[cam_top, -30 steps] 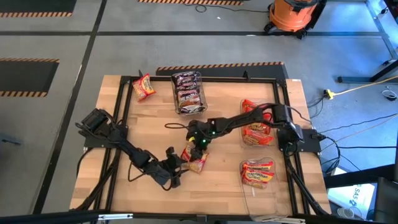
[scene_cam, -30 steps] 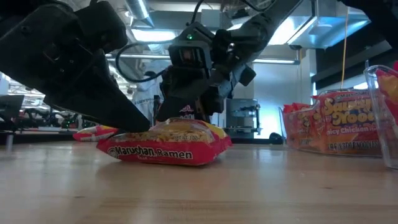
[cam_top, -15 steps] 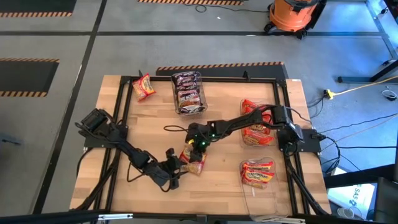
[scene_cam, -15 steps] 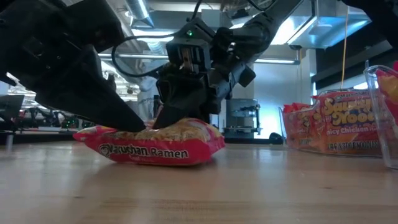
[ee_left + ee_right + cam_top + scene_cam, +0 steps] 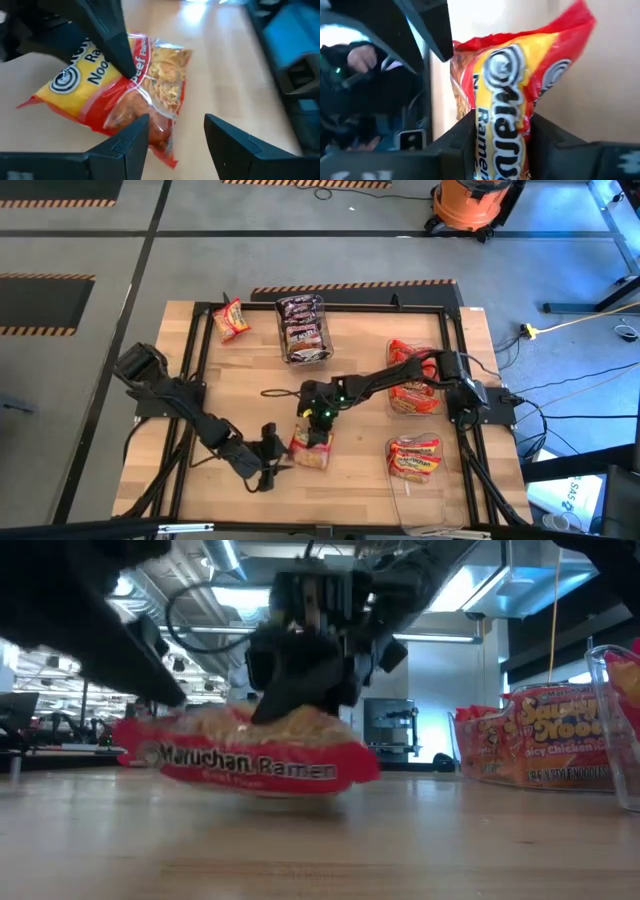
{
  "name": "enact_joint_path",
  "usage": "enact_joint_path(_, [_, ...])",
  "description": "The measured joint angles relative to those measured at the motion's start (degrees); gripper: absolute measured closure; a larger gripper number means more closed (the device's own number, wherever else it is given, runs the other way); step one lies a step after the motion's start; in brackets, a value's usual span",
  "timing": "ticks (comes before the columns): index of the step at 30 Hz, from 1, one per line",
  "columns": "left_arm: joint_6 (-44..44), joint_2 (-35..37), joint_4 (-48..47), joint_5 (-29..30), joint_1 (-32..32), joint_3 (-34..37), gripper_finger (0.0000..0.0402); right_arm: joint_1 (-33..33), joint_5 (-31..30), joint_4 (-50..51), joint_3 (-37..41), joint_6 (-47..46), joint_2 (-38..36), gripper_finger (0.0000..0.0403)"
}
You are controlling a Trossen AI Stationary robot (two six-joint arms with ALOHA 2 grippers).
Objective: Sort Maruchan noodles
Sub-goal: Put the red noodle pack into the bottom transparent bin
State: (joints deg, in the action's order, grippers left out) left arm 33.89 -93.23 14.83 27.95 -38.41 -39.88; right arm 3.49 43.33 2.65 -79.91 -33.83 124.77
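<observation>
A red-and-yellow Maruchan noodles packet (image 5: pixel 312 448) is at the table's middle, near the front. My right gripper (image 5: pixel 316 418) reaches it from the right and is shut on it. My left gripper (image 5: pixel 175 140) is open just to the packet's left (image 5: pixel 268 465), with nothing between its fingers. In the low view the packet (image 5: pixel 245 755) shows broadside under the right gripper. Another loose packet (image 5: pixel 231 318) lies flat at the far left. My right gripper pinches the packet between its two fingers at the packet's far end (image 5: pixel 500 125). The fingers slant down from the table's far right side. The rest of the packet runs out ahead of the fingers toward the near edge. I cannot tell whether its underside (image 5: pixel 260 790) is clear of the table.
A clear bin of dark packets (image 5: pixel 303 330) stands at the far middle. At the right stand a bin of red packets (image 5: pixel 412 385) and, nearer the front, another bin (image 5: pixel 415 458) holding a red-orange packet. Bare wood lies in front of and left of the held packet.
My right gripper has shut on the packet, which has shifted a little toward the near edge and turned. My left gripper has drawn back from the packet toward the table's near left and risen, staying open.
</observation>
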Motion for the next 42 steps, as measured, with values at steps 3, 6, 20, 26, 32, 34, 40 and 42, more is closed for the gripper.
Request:
enact_joint_path(3, [-0.03, 1.91, 0.52, -2.77, -0.86, -0.08, 0.0217, 1.81, 0.3, 2.87, -0.86, 2.13, -1.77, 0.0289])
enact_joint_path(6, [-0.4, 2.96, 0.48, -4.21, -1.74, -0.07, 0.0217, 3.5, -0.91, 6.29, -1.12, 5.73, -4.49, 0.0289])
enact_joint_path(20, [0.45, 3.06, 1.53, -4.96, -2.16, -0.13, 0.0217, 13.83, -20.47, 22.15, -1.1, 10.82, -17.85, 0.0289])
enact_joint_path(26, [0.44, 3.06, 1.74, -3.87, -1.82, -0.13, 0.0217, 17.88, -29.26, 24.42, -1.1, 9.88, -21.46, 0.0289])
enact_joint_path(32, [0.42, 3.06, 1.86, -2.6, -1.73, -0.13, 0.0217, 19.56, -41.0, 25.35, -0.67, 8.85, -20.11, 0.0286])
enact_joint_path(34, [0.42, 3.06, 2.15, -2.25, -1.61, -0.15, 0.0217, 19.41, -40.17, 27.04, -0.44, 8.11, -19.41, 0.0278])
enact_joint_path(40, [0.37, 1.19, 9.15, 3.37, -0.88, -0.17, 0.0217, 18.56, -43.49, 25.94, -0.6, 8.23, -19.5, 0.0204])
enact_joint_path(42, [0.09, -0.74, 14.76, 4.46, -0.03, -0.2, 0.0217, 18.08, -47.85, 26.09, -0.69, 8.43, -18.54, 0.0171])
